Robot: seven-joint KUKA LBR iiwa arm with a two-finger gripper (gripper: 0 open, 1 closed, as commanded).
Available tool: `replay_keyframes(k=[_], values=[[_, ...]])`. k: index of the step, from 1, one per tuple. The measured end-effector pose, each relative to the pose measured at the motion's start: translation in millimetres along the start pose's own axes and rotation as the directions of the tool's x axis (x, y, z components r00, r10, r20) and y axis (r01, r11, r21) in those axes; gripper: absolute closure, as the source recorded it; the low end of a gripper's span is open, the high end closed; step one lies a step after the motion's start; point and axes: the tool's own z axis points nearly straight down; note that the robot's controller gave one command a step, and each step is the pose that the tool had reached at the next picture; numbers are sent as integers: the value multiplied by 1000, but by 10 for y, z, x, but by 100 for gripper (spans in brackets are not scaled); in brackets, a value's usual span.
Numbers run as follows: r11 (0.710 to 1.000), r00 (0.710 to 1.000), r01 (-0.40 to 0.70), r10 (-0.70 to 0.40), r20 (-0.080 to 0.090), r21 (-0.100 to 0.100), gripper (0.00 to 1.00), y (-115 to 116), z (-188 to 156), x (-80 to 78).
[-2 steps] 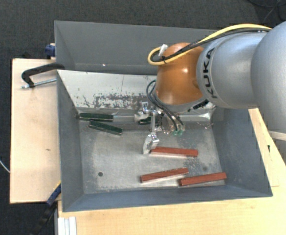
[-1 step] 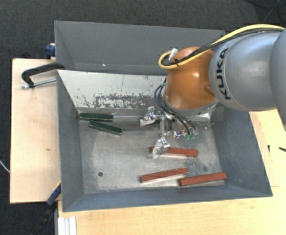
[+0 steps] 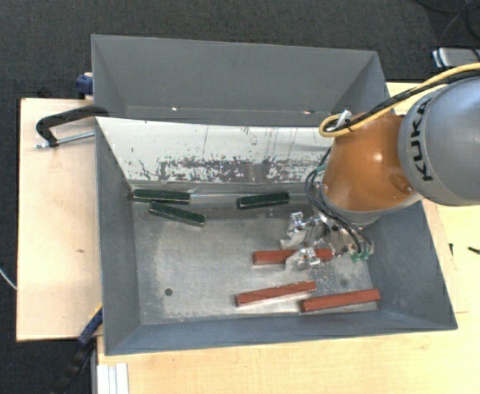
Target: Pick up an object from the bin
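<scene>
Grey bin (image 3: 207, 253) floor | hand (image 3: 305, 243) over red-brown bar (image 3: 268, 258), bar partly hidden | grip: cannot tell

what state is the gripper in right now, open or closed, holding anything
Gripper: cannot tell whether it is open or closed. It sits low over the upper red-brown bar, and no hold on it can be confirmed.

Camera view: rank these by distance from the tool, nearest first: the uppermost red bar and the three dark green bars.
1. Uppermost red bar: directly at the tool, right of centre.
2. Back-middle green bar: up and left of the tool.
3. Tilted green bar: back left.
4. Back-wall green bar: farthest left, only slightly beyond the tilted one.
</scene>
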Motion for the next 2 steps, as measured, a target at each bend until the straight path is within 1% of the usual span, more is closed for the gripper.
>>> replay_keyframes(k=[1, 2], values=[[1000, 1000, 0, 0, 0, 0, 100, 0, 0, -1], [999, 999, 46, -46, 12, 2, 100, 5, -1324, -204]])
